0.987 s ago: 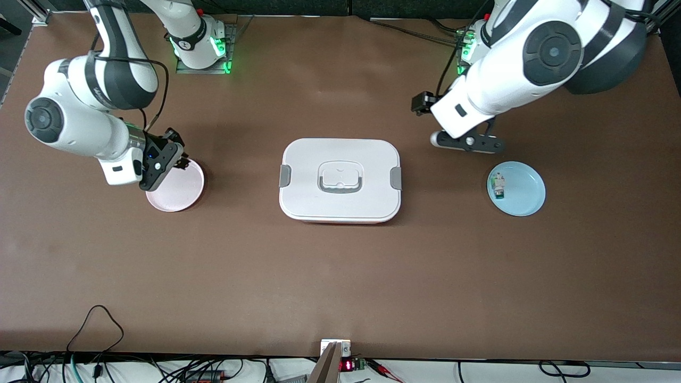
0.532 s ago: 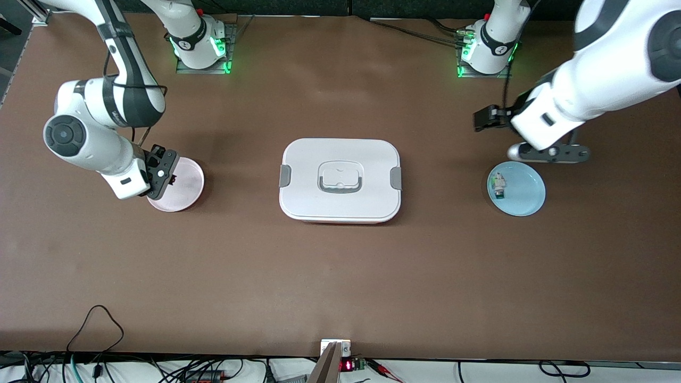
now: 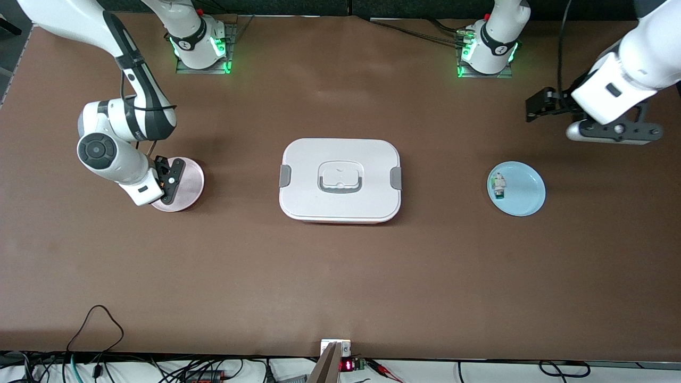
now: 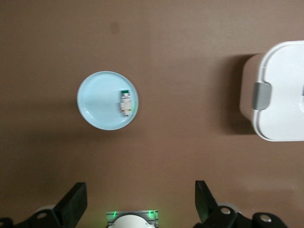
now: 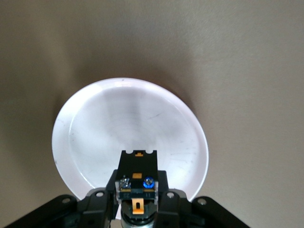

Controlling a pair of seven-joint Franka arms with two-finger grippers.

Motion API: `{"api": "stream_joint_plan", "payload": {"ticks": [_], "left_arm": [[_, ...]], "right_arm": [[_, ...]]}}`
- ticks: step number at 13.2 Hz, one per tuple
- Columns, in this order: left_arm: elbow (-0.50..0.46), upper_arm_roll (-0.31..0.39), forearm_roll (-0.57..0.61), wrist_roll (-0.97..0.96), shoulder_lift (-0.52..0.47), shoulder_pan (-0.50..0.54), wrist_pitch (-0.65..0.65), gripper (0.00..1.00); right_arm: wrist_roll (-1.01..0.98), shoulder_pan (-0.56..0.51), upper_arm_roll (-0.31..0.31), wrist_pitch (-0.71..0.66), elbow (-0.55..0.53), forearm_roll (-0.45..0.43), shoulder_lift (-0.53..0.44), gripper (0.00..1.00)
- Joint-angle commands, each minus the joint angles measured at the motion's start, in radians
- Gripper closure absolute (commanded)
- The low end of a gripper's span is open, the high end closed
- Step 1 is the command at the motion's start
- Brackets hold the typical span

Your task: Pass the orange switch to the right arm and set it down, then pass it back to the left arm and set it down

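The orange switch (image 5: 137, 176), a small black block with orange marks, sits clamped in my right gripper (image 5: 137, 192). It hangs just above the pink plate (image 5: 118, 118). In the front view the right gripper (image 3: 169, 181) is over that plate's (image 3: 189, 183) edge at the right arm's end of the table. The white box (image 3: 372, 159) with grey clips stands at the table's middle. My left gripper (image 3: 612, 132) hangs high over bare table at the left arm's end, and its fingers (image 4: 76, 205) are spread wide with nothing between them.
A light blue plate (image 3: 524, 191) lies between the box and the left arm's end of the table, with a small white-and-green component (image 3: 498, 186) on it. The left wrist view shows this plate (image 4: 99, 102) and the box's end (image 4: 280, 90). Cables lie along the near edge.
The right gripper has come down over the pink plate with the switch still held. The left arm has swung away from the box toward its own end of the table.
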Motion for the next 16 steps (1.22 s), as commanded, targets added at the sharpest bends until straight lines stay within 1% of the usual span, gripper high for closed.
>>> {"api": "stream_joint_plan", "payload": {"ticks": [1,3,5,7,8,9,12,14,15,16], "left_arm": [[-0.038,0.082,0.011,0.023,-0.034,-0.062,0.005,0.0],[-0.05,0.097,-0.023,0.008,-0.05,-0.063,-0.001,0.0],[-0.057,0.136,-0.025,0.029,-0.053,-0.081,0.004,0.0],[-0.055,0.139,-0.023,0.06,-0.053,-0.083,0.024,0.0],[-0.055,0.139,-0.023,0.072,-0.051,-0.079,0.065,0.0],[-0.056,0.14,-0.026,0.107,-0.05,-0.066,0.074,0.0],[-0.053,0.139,-0.026,0.25,-0.051,-0.007,0.071,0.0],[-0.056,0.137,-0.019,0.265,-0.051,0.006,0.067,0.0],[-0.058,0.137,-0.02,0.252,-0.051,0.007,0.065,0.0],[-0.057,0.122,-0.023,0.23,-0.051,0.03,0.067,0.0]], "right_arm": [[-0.007,-0.017,0.016,0.036,-0.012,-0.021,0.025,0.73],[-0.005,-0.014,0.016,0.053,-0.032,-0.024,0.027,0.73],[-0.005,-0.014,0.015,0.056,-0.047,-0.046,0.03,0.73],[-0.004,-0.015,0.015,0.071,-0.047,-0.077,0.039,0.73],[-0.002,-0.015,0.015,0.085,-0.049,-0.089,0.043,0.73],[0.001,-0.015,0.015,0.103,-0.049,-0.097,0.05,0.73],[0.038,-0.015,0.015,0.131,-0.056,-0.135,0.063,0.73],[0.042,-0.015,0.015,0.163,-0.082,-0.136,0.063,0.72],[0.071,-0.015,0.015,0.165,-0.086,-0.136,0.063,0.58],[0.096,-0.015,0.016,0.157,-0.089,-0.136,0.057,0.01]]}}
